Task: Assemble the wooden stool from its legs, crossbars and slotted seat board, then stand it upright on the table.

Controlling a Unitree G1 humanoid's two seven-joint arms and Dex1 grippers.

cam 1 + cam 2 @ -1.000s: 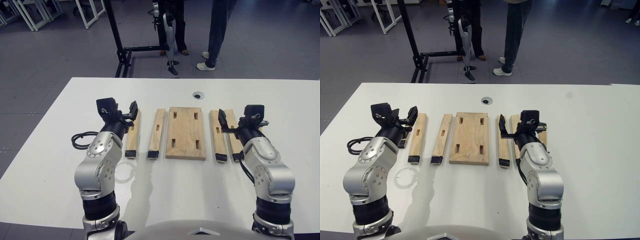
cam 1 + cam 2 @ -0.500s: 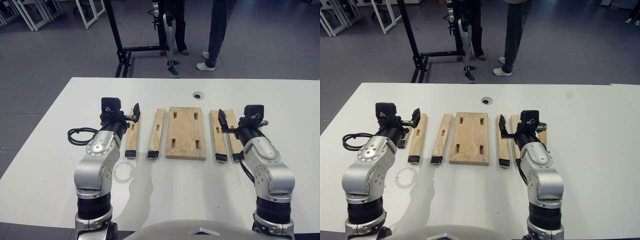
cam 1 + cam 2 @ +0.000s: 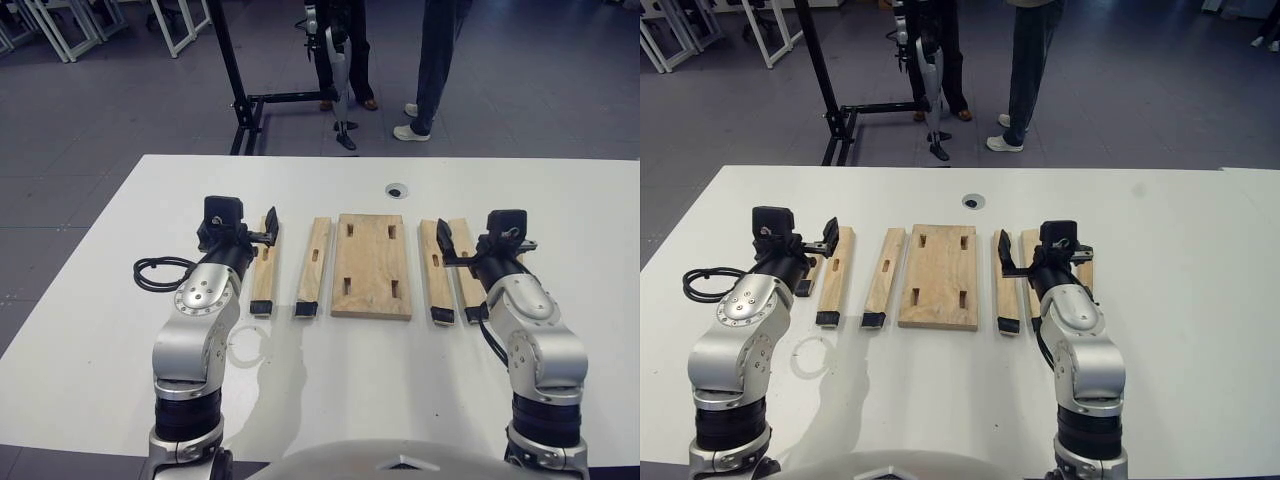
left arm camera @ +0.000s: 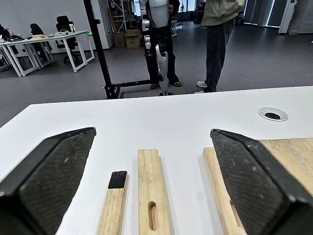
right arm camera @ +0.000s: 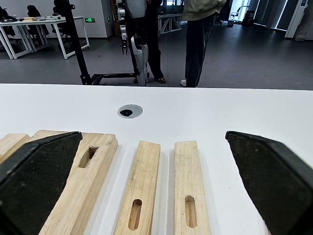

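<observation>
Swung left gripper (image 3: 245,238) slightly right since earlier frame, over outer left leg (image 3: 263,280).
Head views: seat (image 3: 372,270) flat mid-table; right gripper (image 3: 480,250) high over right legs (image 3: 433,285).
Left wrist: jaws wide apart, that leg plus thin strip (image 4: 113,205) between.
Right wrist: jaws wide apart, spanning both right legs.
Risk: pinching two pieces together, from over-wide span.
</observation>
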